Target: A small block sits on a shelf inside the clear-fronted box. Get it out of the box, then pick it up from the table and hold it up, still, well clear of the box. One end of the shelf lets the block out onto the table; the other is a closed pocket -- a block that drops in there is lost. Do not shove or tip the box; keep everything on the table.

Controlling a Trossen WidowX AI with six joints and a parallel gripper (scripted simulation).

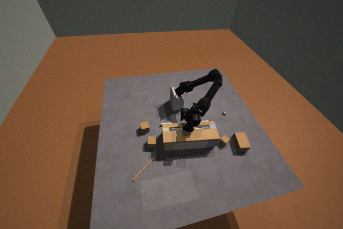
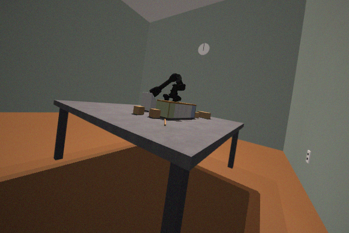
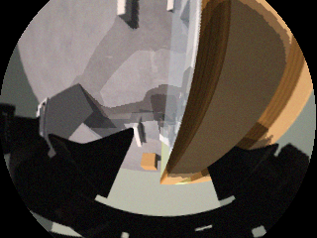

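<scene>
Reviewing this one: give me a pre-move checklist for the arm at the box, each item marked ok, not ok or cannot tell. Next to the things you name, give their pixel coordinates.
1. Jaws [image 1: 188, 128] open and empty: ok.
2. Box [image 1: 191, 135] [image 2: 184, 111] [image 3: 238, 99] upright on the table [image 1: 221, 174] [image 2: 135, 129]: ok.
3. Small block located on its shelf: cannot tell; no view shows it clearly.
4. Exit end told apart from the closed pocket: cannot tell.
5. Wooden stick [image 1: 143, 169] [image 2: 164, 122] on the table: ok.
6. Jaws well away from the box: not ok; they are right at its top.
</scene>
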